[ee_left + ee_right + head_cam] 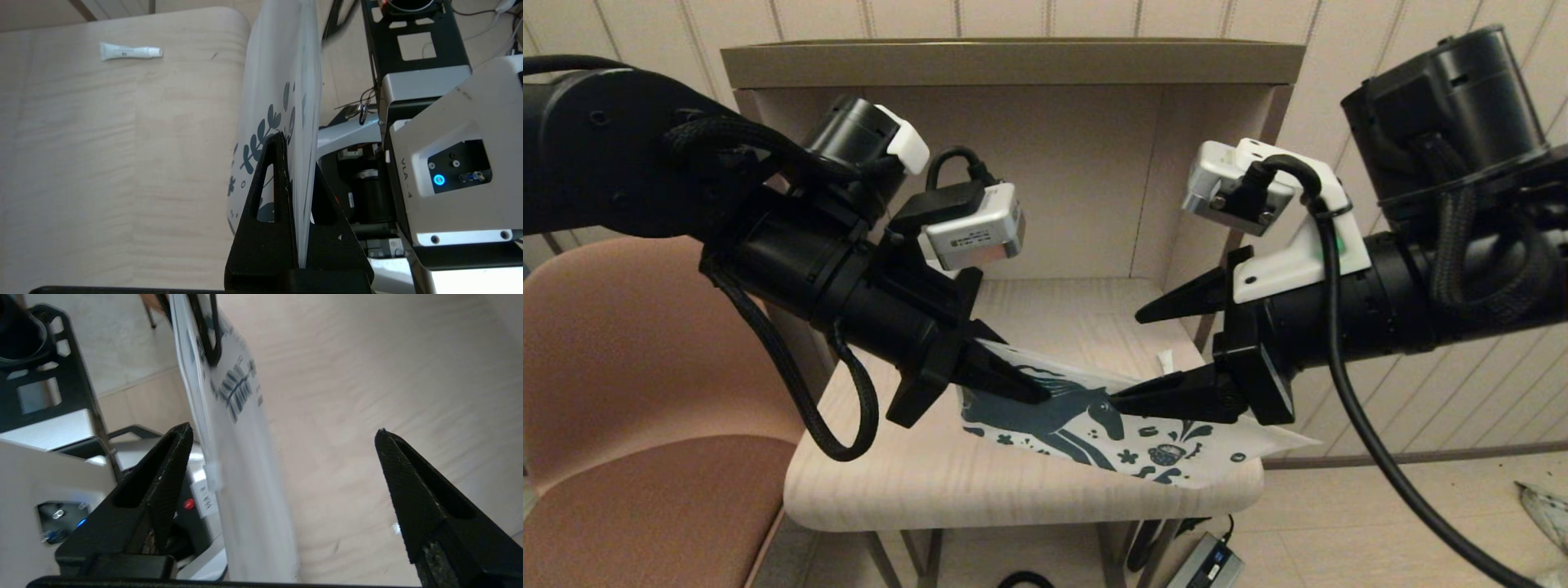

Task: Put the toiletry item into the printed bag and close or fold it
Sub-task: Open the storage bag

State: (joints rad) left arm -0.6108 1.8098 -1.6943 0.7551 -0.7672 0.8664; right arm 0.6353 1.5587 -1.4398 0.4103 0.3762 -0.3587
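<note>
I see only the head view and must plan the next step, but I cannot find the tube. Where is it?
Observer: The tube lies on the table, outside the bag.
Operator: Does the left gripper really hold the bag?
Observer: Yes. The left gripper is shut on the bag; the paper passes between its fingers.
Operator: And the right one?
Observer: The right gripper is open; the bag hangs between its fingers, nearer to one, not clamped.

Pale wood-grain table (81,163), small white squeeze tube (130,51) lying on it
</note>
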